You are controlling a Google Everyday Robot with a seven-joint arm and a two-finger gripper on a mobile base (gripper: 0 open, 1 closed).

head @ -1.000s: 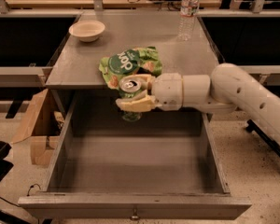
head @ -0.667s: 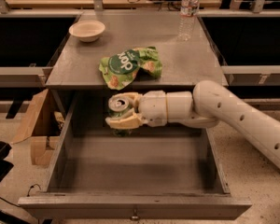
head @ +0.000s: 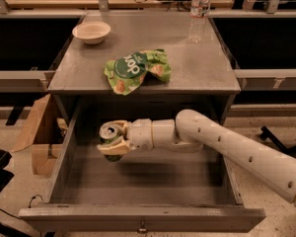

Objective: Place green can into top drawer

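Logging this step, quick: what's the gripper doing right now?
Gripper: shut on the small cylindrical green can, inside the open, wide grey metal top drawer.

End effector [head: 111, 142] inside roomy top drawer [head: 158, 184]

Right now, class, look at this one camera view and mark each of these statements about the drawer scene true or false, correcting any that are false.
1. The gripper grips the green can inside the open top drawer. True.
2. The top drawer is pushed shut. False: it is pulled out, with its bare bottom showing.
3. The snack bag lies on the cabinet top. True.
4. The water bottle lies on its side in the drawer. False: it stands upright at the cabinet top's back right.
5. The bowl holds the green can. False: the bowl sits apart at the back left, and the can is in the gripper.
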